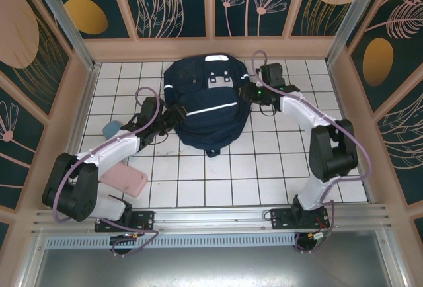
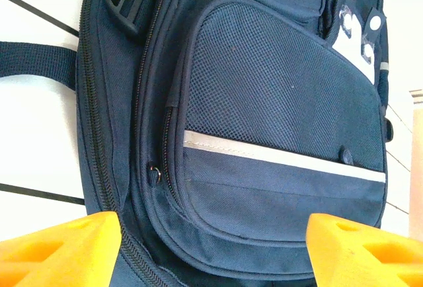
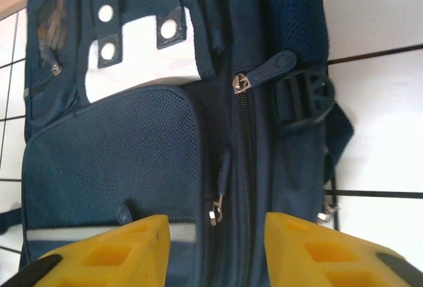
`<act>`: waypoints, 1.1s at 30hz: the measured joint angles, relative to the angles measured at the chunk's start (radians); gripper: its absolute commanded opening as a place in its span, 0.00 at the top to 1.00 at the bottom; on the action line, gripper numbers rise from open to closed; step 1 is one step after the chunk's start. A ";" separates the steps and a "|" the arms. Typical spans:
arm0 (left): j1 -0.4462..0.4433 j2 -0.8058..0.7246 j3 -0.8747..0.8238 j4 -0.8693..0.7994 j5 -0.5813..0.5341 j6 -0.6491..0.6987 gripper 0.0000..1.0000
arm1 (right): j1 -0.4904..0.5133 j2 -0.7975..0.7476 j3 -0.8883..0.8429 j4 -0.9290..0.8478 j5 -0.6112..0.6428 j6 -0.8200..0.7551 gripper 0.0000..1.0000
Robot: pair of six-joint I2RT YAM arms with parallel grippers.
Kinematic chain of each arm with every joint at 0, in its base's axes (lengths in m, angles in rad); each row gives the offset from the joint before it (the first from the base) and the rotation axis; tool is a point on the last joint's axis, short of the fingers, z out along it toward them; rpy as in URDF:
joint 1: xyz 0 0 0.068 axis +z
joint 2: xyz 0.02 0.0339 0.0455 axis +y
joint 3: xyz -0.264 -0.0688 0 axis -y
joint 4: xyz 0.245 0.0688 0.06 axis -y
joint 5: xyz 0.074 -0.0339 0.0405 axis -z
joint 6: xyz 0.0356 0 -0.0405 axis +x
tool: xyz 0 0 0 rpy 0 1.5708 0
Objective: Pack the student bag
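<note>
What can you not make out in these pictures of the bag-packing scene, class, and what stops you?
Inside of the student bag: every view, its own fabric covers it.
Pale blue object: top view, small, partly behind the left arm.
Pink flat item: top view, too plain to identify.
Bag's lower half: right wrist view, cut off by the frame edge and the yellow jaws.

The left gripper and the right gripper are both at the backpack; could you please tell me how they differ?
The left gripper has its jaws spread wide, across the mesh front pocket of the backpack; the right gripper holds its jaws closer, framing a zipper pull. The left gripper faces the backpack's left side, the right gripper its right side, nearer the top. Both are open and hold nothing.
</note>
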 measured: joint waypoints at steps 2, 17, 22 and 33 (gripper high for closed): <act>0.000 0.003 0.003 -0.004 0.003 0.012 0.25 | 0.002 0.066 0.059 -0.018 0.006 0.027 0.61; 0.000 0.008 0.034 -0.030 0.016 0.051 0.25 | -0.024 0.351 0.346 -0.087 0.065 0.372 0.62; 0.000 0.012 0.034 -0.030 0.029 0.051 0.25 | -0.032 0.370 0.357 -0.086 0.050 0.500 0.67; 0.000 0.014 0.034 -0.029 0.031 0.051 0.24 | -0.036 0.363 0.337 -0.038 0.014 0.659 0.70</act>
